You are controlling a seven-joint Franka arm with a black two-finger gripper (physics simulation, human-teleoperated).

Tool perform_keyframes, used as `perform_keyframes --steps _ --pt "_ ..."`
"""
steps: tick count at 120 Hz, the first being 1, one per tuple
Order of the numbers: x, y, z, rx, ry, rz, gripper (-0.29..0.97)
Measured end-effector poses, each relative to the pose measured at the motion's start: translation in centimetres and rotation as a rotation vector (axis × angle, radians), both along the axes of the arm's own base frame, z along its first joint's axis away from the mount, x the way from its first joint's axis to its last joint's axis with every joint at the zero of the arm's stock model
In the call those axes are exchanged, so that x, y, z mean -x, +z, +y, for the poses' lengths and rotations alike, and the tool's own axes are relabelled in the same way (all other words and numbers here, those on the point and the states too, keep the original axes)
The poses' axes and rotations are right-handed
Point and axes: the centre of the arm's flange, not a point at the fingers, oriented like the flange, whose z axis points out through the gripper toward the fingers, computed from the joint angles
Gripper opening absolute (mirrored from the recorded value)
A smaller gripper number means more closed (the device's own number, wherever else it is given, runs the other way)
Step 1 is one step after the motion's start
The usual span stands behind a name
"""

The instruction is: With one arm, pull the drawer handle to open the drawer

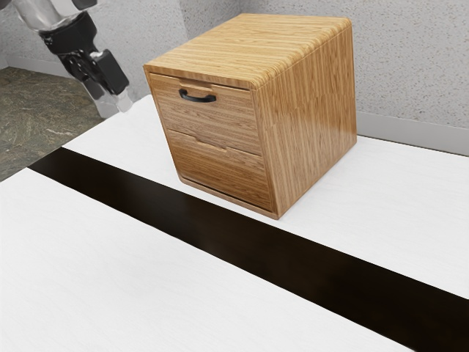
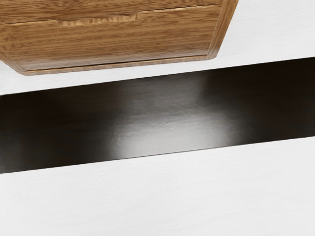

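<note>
Drawer (image 1: 212,117) shut, wood-grain front w/ black handle (image 1: 196,96); fingers (image 1: 106,106) apart, well clear.

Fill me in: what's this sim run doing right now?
The Franka arm's black two-finger gripper hangs in the air, open and holding nothing, off toward the exterior view's left of the two-drawer wooden cabinet. The curved black handle on the top drawer is untouched, and that drawer looks shut. The cabinet stands on a white table, next to a wide black stripe.
</note>
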Motion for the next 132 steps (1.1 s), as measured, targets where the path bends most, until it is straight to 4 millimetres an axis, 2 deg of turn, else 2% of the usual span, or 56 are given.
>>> perform_keyframes --steps 5,22,40,49,57,68,79,95,106,123,132 --pt "0.2 0.6 -0.6 -0.016 -0.009 -0.008 0.68" --pt "-0.7 0.1 -4.0 -0.034 -0.063 0.015 0.68" --pt "-1.2 -0.3 -8.6 -0.071 -0.135 0.039 0.68" --pt "-0.9 -0.5 -9.4 -0.079 -0.149 0.066 0.68" --pt "-1.0 -1.2 -8.7 -0.09 -0.166 0.091 0.68" --pt "-1.9 -4.4 -7.4 -0.116 -0.255 0.111 0.68" --pt "-2.4 -6.1 -6.1 -0.203 -0.364 0.061 0.68" --pt "-4.0 -6.5 -4.9 -0.236 -0.587 -0.084 0.68" --pt "-5.4 -7.6 -3.5 -0.236 -0.734 -0.185 0.68" --pt "-7.5 -8.7 -0.2 -0.28 -0.909 -0.298 0.67" --pt "-7.7 -8.7 2.4 -0.318 -0.971 -0.338 0.65"
